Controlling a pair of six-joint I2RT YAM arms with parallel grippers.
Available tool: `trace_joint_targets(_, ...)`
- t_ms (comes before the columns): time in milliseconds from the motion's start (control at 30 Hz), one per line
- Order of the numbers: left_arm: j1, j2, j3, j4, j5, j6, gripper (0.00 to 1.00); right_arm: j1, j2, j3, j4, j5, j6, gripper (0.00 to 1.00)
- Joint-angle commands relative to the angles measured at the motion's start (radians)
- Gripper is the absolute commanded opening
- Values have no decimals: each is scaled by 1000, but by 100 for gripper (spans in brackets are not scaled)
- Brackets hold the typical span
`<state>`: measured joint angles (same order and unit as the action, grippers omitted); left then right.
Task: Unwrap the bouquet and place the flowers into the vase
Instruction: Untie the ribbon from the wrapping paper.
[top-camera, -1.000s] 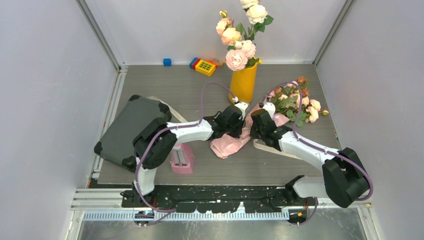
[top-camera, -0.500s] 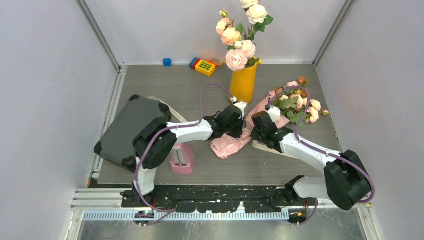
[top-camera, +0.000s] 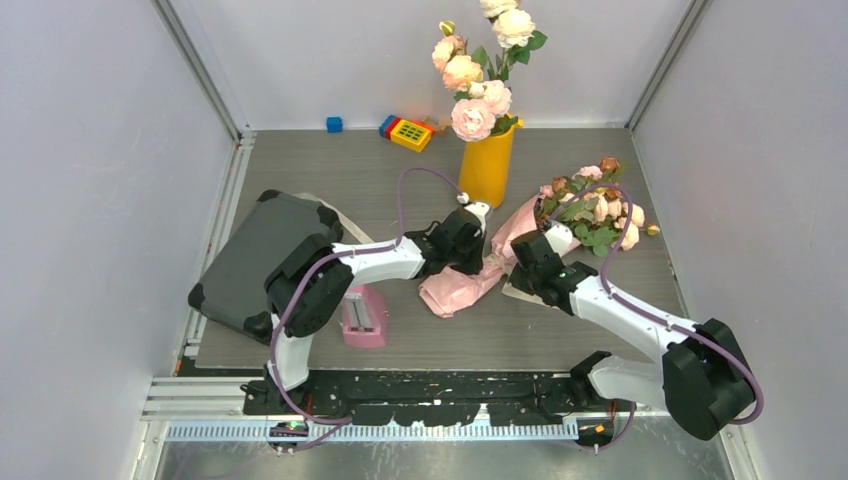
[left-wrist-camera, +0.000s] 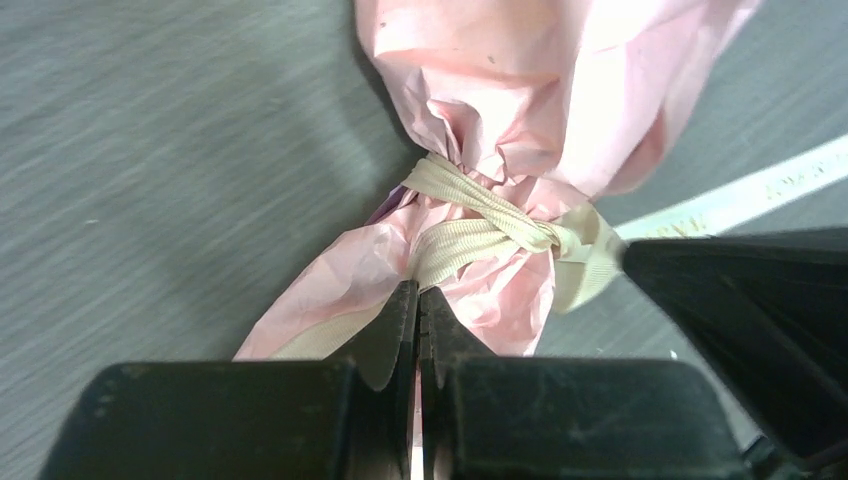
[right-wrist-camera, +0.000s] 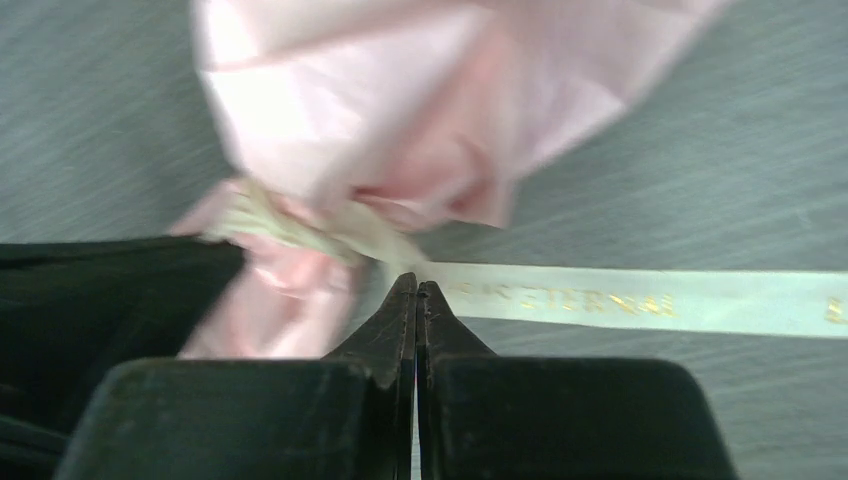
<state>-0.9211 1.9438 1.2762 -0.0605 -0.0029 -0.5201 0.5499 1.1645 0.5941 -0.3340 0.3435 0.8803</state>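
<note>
Centre of the grey bench (top-camera: 350, 180), beside the tall yellow-orange vase (top-camera: 487, 165): pink crinkled-paper bouquet (top-camera: 455, 290), with left end effector (left-wrist-camera: 418, 295) and right end effector (right-wrist-camera: 416, 285) clenched shut at its beige ribbon (left-wrist-camera: 480, 225).

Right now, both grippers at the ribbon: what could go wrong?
1. The ribbon knot is still tied. With left gripper and right gripper shut beside it, pulling may tighten it or tear the pink paper.
2. The yellow vase stands close behind, top-heavy with big roses; a dragged bouquet could tip it.

High overview from behind, both wrist views close, sharing the bouquet (left-wrist-camera: 520, 120)
</note>
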Motion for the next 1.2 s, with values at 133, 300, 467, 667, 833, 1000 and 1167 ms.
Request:
trace_joint_targets(133, 78, -34, -39, -40, -91, 1, 0, -10, -62, -22, -147, 54, 30, 0)
trace_joint_targets(300, 79, -33, -53, 19, -7, 14, 0, -10, -117, -32, -59, -28, -53, 5)
trace_joint_targets(467, 79, -29, -57, 33, 29, 28, 0, -10, -89, 24, 14, -120, -151, 20)
trace_joint_targets(667, 79, -29, -54, 33, 46, 30, 0, -10, 39, 96, 120, -165, -222, 25)
trace_joint_targets(833, 79, -24, -48, 32, 53, 30, 0, -10, 136, 155, 170, -177, -262, 26)
trace_joint_targets(1000, 79, -21, -44, 26, 56, 34, 0, -10, 215, 173, 211, -169, -292, 26)
trace_joint_targets(1167, 79, -20, -43, 24, 57, 36, 0, -10, 264, 199, 213, -145, -317, 26)
